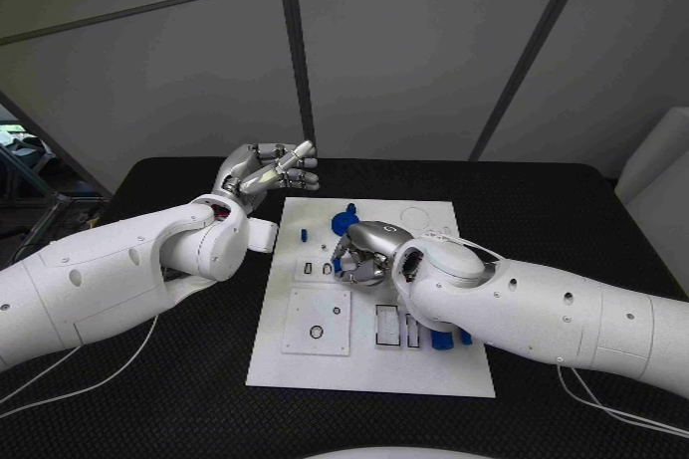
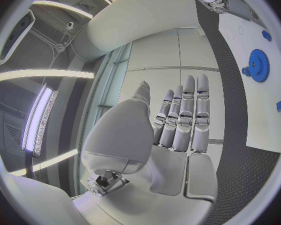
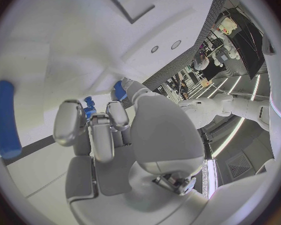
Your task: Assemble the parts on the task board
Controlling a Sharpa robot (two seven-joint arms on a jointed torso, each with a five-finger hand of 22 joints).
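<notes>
A white task board (image 1: 431, 374) lies in the middle of a black counter (image 1: 574, 200). The left robot hand (image 1: 270, 168) hovers above the counter just beyond the board's far left corner, fingers straight and together, grasping nothing. The right robot hand (image 1: 362, 255) is lowered over the middle of the board with its fingers curled downward; the right wrist view shows a small blue part (image 3: 88, 106) at its fingertips (image 3: 117, 115), but whether it is actually gripped cannot be told.

A blue gear (image 1: 339, 223) sits on the board just beyond the right robot hand, apparently already in place. A small blue piece (image 1: 305, 234) lies just left of the gear. A long blue bar (image 1: 439, 339) rests near the board's right edge, beside two dark-outlined rectangular slots (image 1: 389, 325) that appear unfilled. A square plate with a small black ring (image 1: 315, 333) sits left of those slots.

Judging by this, the assembly looks only partly done: the gear seems seated, while the loose pieces and open slots remain.
</notes>
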